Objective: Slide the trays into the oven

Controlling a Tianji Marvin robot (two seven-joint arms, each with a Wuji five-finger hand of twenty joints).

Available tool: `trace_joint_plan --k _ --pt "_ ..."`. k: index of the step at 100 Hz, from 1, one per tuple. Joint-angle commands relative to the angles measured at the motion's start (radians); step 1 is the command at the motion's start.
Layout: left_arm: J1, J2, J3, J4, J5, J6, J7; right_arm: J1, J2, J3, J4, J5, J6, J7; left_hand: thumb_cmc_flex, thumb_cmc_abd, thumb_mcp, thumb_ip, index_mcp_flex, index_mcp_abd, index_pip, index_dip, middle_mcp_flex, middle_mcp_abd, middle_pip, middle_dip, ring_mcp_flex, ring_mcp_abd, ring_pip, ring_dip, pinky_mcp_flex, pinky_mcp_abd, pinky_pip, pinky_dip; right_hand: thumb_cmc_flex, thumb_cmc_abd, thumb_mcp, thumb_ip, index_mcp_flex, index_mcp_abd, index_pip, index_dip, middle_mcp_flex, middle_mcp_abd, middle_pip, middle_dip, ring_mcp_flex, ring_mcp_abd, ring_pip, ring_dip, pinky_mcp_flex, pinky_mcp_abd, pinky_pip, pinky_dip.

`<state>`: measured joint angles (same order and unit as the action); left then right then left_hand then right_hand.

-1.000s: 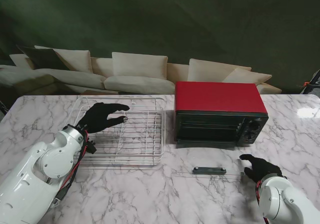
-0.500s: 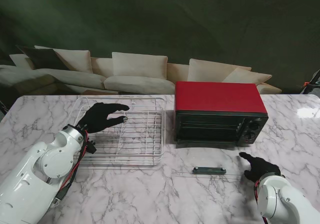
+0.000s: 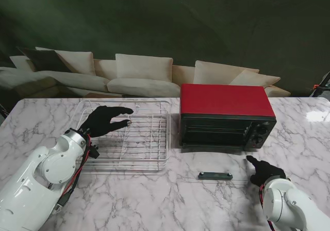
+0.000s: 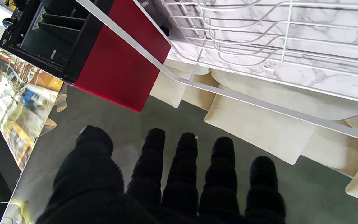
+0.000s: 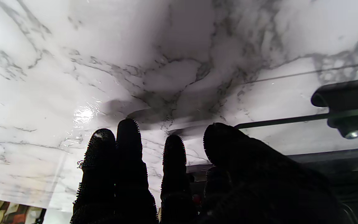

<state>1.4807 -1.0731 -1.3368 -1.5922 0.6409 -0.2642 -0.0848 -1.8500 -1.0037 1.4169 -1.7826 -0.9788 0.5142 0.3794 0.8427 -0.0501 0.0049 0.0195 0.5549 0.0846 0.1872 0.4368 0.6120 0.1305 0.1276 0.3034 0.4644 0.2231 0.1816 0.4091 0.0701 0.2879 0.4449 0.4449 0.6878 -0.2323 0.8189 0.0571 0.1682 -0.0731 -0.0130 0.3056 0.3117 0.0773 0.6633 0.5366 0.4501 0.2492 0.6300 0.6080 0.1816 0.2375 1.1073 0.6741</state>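
The red oven [image 3: 227,101] stands at the table's middle right, its glass door [image 3: 227,170] folded down flat, with a dark handle [image 3: 215,176] at the near edge. A wire tray [image 3: 139,138] lies on the marble to the oven's left. My left hand [image 3: 105,120] hovers over the tray's far left part, fingers spread, holding nothing. In the left wrist view those fingers [image 4: 185,174] point past the tray's wires [image 4: 259,46] toward the oven [image 4: 110,59]. My right hand [image 3: 264,171] is open beside the door's right corner; its fingers [image 5: 129,168] sit close to the handle [image 5: 346,99].
The marble table [image 3: 299,138] runs to the right of the oven. A pale sofa [image 3: 144,73] stands behind the far edge. The oven's knobs [image 3: 262,130] face me at its right front.
My right hand has edged slightly left toward the door's corner. The left arm and the wire tray have not moved.
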Motion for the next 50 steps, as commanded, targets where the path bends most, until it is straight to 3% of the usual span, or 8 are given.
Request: trace_joint_plan --k 1,29,31,38,42,44,50 --pt "-0.001 -0.002 0.002 0.006 -0.002 -0.003 -0.010 -0.039 -0.026 -0.028 0.002 0.026 -0.020 0.025 0.025 0.049 -0.029 -0.017 0.029 0.014 0.007 0.008 0.018 -0.001 0.013 0.010 0.013 0.000 0.011 0.010 -0.012 0.017 -0.029 0.014 -0.447 -0.072 -0.382 -0.164 -0.018 -0.003 -0.018 -0.011 -0.017 0.004 -0.003 -0.008 0.047 -0.166 -0.057 -0.069 -0.011 0.003 0.016 0.018" --pt "-0.003 -0.002 0.004 0.007 -0.003 -0.004 -0.012 -0.080 -0.031 0.018 -0.036 0.077 -0.039 0.011 0.024 0.051 -0.029 -0.017 0.029 0.014 0.007 0.008 0.019 -0.001 0.013 0.010 0.012 0.002 0.010 0.010 -0.012 0.018 -0.029 0.014 -0.442 -0.037 -0.388 -0.168 -0.016 -0.033 -0.009 0.002 -0.015 0.007 -0.008 -0.009 0.044 -0.163 -0.059 -0.068 -0.015 0.005 0.014 0.021" --pt "-0.003 -0.002 0.004 0.007 -0.003 -0.004 -0.012 -0.081 -0.031 0.019 -0.037 0.078 -0.041 0.013 0.023 0.051 -0.030 -0.018 0.029 0.014 0.007 0.008 0.018 0.000 0.013 0.010 0.011 0.002 0.010 0.010 -0.012 0.018 -0.029 0.014 -0.407 -0.018 -0.445 -0.158 -0.022 -0.036 -0.007 0.056 -0.016 0.007 -0.010 -0.007 0.043 -0.163 -0.061 -0.067 -0.015 0.005 0.013 0.024" --pt "-0.003 -0.002 0.004 0.008 -0.003 -0.005 -0.013 -0.081 -0.031 0.019 -0.037 0.069 -0.041 0.012 0.022 0.051 -0.029 -0.018 0.029 0.013 0.007 0.008 0.018 -0.001 0.013 0.010 0.013 0.000 0.010 0.010 -0.012 0.018 -0.029 0.014 -0.311 0.023 -0.518 -0.146 -0.028 -0.059 0.004 0.134 -0.010 0.005 -0.011 -0.006 0.048 -0.165 -0.061 -0.068 -0.013 0.005 0.013 0.027" --pt "-0.004 -0.002 0.004 0.008 -0.002 -0.005 -0.013 -0.081 -0.031 0.018 -0.036 0.057 -0.041 0.015 0.022 0.051 -0.029 -0.018 0.029 0.013 0.008 0.008 0.018 0.001 0.013 0.010 0.012 0.001 0.010 0.010 -0.012 0.017 -0.029 0.014 -0.260 0.035 -0.527 -0.139 -0.026 -0.066 0.009 0.148 -0.008 0.003 -0.011 -0.006 0.050 -0.165 -0.062 -0.069 -0.010 0.004 0.014 0.027" --pt "-0.004 -0.001 0.004 0.008 -0.002 -0.005 -0.014 -0.080 -0.031 0.018 -0.034 0.053 -0.040 0.016 0.022 0.052 -0.029 -0.018 0.029 0.014 0.008 0.008 0.017 0.000 0.012 0.010 0.012 0.001 0.010 0.010 -0.012 0.017 -0.029 0.014 -0.198 0.054 -0.587 -0.117 -0.025 -0.073 0.009 0.171 -0.007 0.002 -0.007 -0.004 0.051 -0.166 -0.059 -0.068 -0.008 0.004 0.013 0.025" --pt "-0.003 -0.002 0.003 0.008 -0.002 -0.005 -0.014 -0.077 -0.030 0.016 -0.031 0.053 -0.036 0.017 0.022 0.051 -0.029 -0.018 0.029 0.014 0.008 0.008 0.019 -0.001 0.013 0.010 0.013 0.001 0.010 0.010 -0.012 0.019 -0.029 0.014 -0.089 0.082 -0.628 -0.107 -0.029 -0.095 0.047 0.201 -0.002 -0.002 -0.007 -0.006 0.053 -0.168 -0.059 -0.069 -0.007 0.005 0.013 0.024"
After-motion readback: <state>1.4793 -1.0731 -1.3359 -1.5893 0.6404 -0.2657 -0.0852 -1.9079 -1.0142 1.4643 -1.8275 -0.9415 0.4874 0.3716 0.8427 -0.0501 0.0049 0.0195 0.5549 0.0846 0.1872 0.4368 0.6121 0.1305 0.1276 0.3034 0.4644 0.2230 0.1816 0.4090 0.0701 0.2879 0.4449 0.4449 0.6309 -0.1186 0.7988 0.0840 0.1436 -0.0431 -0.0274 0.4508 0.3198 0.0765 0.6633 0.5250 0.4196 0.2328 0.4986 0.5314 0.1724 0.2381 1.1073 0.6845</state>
